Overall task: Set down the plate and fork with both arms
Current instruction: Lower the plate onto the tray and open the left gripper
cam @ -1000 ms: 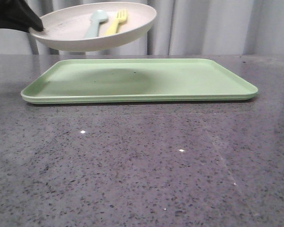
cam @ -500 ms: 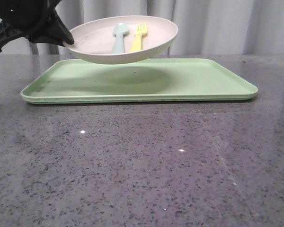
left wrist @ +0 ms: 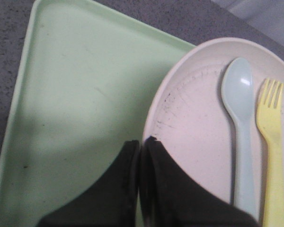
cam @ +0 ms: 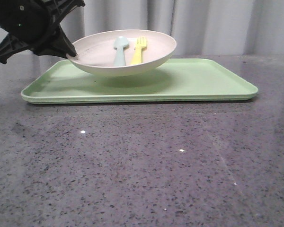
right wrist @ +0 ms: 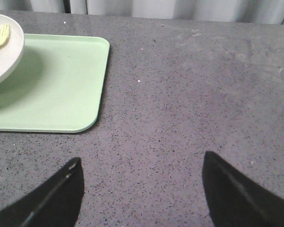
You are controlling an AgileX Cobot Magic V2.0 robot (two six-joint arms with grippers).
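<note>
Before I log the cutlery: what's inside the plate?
Inside the plate lie a pale blue spoon and a yellow fork, side by side. The left gripper's fingers cover part of its near rim.

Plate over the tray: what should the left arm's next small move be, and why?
Probably lower it a little further until it sits flat, then release. The left gripper is shut on the rim of the plate, which hangs tilted just above the green tray, with the fork and spoon inside.

A grey speckled stone table [cam: 146,165] is filling the lower frame. A light green tray [cam: 203,80] is lying flat on it, across the upper middle.
</note>
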